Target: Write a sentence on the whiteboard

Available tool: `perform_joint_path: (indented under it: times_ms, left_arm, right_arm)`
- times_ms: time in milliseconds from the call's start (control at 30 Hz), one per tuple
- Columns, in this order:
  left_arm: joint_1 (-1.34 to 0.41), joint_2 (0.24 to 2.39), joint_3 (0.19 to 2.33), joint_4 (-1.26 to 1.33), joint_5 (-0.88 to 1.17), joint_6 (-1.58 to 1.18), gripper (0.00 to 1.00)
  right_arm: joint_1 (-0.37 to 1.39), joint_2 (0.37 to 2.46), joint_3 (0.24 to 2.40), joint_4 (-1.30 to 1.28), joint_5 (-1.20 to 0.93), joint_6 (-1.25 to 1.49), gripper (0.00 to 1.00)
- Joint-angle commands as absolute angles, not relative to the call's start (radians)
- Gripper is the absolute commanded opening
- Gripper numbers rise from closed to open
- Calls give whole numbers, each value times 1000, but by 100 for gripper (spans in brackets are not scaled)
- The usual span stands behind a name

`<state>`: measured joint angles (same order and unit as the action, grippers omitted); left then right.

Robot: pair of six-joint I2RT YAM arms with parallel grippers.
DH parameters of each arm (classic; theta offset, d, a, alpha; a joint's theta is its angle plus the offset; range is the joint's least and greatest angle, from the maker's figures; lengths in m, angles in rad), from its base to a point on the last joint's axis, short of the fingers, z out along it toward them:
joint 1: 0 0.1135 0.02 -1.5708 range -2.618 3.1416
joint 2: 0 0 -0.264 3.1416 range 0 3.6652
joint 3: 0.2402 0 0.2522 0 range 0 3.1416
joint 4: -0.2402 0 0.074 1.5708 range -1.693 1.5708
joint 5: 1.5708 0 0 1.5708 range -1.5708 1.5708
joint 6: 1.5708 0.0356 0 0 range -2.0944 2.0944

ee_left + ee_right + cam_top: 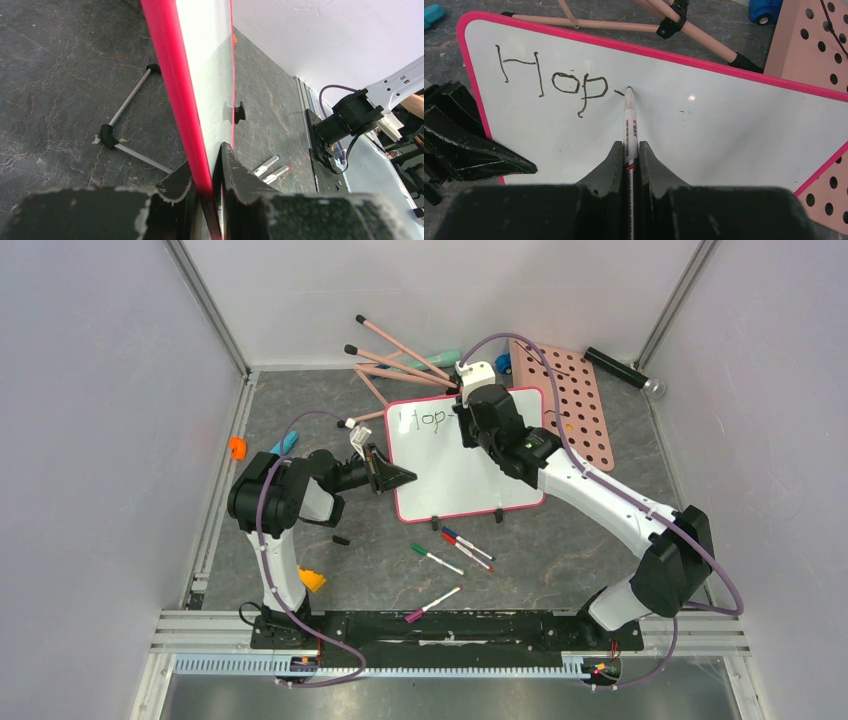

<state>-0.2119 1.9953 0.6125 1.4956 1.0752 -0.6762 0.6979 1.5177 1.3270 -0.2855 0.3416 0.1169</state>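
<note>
The whiteboard (pixel 455 465) lies in the middle of the table, white with a pink-red rim. My left gripper (pixel 400 478) is shut on its left rim (pixel 182 100). My right gripper (pixel 470 405) is shut on a white marker (pixel 630 125), whose tip touches the board (pixel 704 130). The sentence (pixel 554 85) reads "Hop" with a short stroke after it, in black near the board's top left. It shows faintly in the top view (pixel 428 420). The left gripper's black fingers (pixel 469 150) show at the board's left edge in the right wrist view.
A pink panel full of holes (pixel 575 400) lies right of the board. Pink rods (pixel 395 360) lie behind it. Several markers (pixel 455 550) lie in front of the board, two also in the left wrist view (pixel 270 170). An orange piece (pixel 312 580) sits near the left base.
</note>
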Motion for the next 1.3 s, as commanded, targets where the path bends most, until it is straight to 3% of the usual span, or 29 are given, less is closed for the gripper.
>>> perform_joint_path:
  times_ms: [0,733,1267]
  left_arm:
    - [-222,1991,629,1557,1086,-569,3]
    - [-223,1990,626,1557,1087,-568,3]
    - [-222,1989,627,1557,1087,-567,3]
  right_arm:
    - [686,1535,1362,-250,332,96,0]
    - [686,1491,1277,-261,261,106,0]
    - [684,1432,1262,-305,341,112,0]
